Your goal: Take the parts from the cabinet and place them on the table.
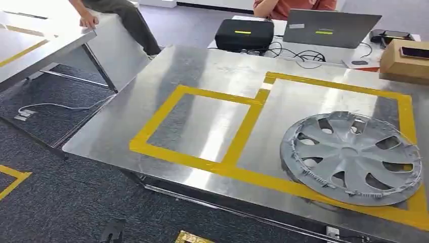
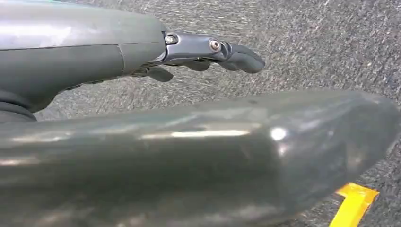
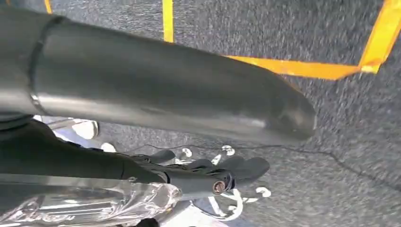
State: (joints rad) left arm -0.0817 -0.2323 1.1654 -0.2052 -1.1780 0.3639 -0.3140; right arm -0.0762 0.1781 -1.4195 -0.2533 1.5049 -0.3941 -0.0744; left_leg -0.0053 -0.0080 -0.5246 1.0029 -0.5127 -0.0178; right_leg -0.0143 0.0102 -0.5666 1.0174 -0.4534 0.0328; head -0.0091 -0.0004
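A silver hubcap (image 1: 352, 158) lies flat on the steel table (image 1: 202, 71), inside the right-hand rectangle of yellow tape (image 1: 243, 132). In the left wrist view my left hand (image 2: 189, 109) hangs over grey carpet, its thumb and dark fingers (image 2: 222, 52) stretched out and apart with nothing between them. My right hand (image 3: 198, 137) in the right wrist view also hangs above the carpet, its fingers (image 3: 227, 172) straight and well away from the thumb, holding nothing.
A black case (image 1: 244, 33), a laptop (image 1: 329, 28), cables and a cardboard box (image 1: 407, 58) stand at the table's far edge, with people behind. A second table (image 1: 30, 45) is at the left. Shiny clear plastic covers the back of my right hand.
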